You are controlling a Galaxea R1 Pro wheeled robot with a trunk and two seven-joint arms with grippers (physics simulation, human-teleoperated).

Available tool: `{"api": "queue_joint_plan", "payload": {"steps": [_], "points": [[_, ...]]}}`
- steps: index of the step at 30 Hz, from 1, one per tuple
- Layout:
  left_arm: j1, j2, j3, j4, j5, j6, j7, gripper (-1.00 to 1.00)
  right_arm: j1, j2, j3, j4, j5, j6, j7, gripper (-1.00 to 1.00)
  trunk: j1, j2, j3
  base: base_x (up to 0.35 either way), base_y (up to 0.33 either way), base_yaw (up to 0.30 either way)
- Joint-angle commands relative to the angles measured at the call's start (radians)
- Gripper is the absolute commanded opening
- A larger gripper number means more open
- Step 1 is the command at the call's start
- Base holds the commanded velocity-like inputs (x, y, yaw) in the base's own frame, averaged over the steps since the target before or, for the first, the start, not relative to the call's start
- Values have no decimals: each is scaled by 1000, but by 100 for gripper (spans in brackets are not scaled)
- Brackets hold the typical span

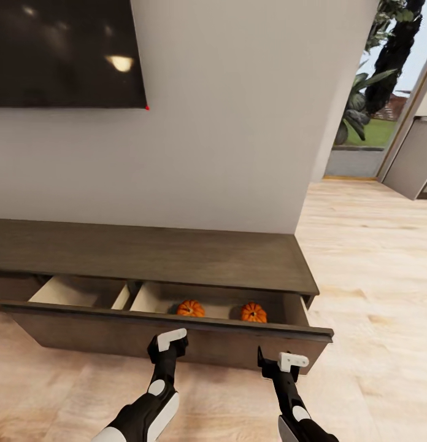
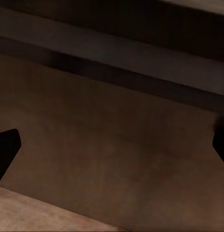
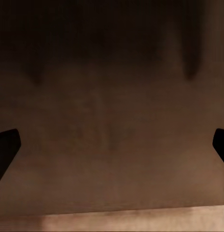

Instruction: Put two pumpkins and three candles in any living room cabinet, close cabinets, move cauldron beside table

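Note:
The long, low dark brown cabinet [image 1: 152, 255] stands against the wall with its wide drawer [image 1: 84, 334] pulled out. Two orange pumpkins [image 1: 190, 308] [image 1: 254, 313] sit in the drawer's right compartment, and the left compartment looks bare. My left gripper [image 1: 167, 344] hangs just in front of the drawer front, below the left pumpkin. My right gripper [image 1: 278, 362] is beside it, below the right pumpkin. Both are open with nothing held. In the wrist views the dark fingertips [image 2: 6, 145] [image 3: 6, 145] stand wide apart, close to the brown drawer front [image 2: 117, 145] [image 3: 112, 121].
A dark television [image 1: 66, 52] hangs on the white wall above the cabinet. Light wooden floor [image 1: 373, 276] stretches to the right toward a glazed opening with plants [image 1: 373, 92] and a grey panel [image 1: 416, 159].

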Motion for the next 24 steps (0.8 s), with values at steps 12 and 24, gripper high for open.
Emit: {"api": "queue_joint_plan", "payload": {"steps": [12, 24], "points": [[-1, 1, -6, 0, 5, -7, 8, 100, -1, -1, 9, 1, -9, -4, -5, 100, 0, 0, -1, 289, 0, 0], [-1, 1, -6, 0, 2, -7, 8, 100, -1, -1, 8, 1, -9, -4, -5, 100, 0, 0, -1, 105, 0, 0]]}}
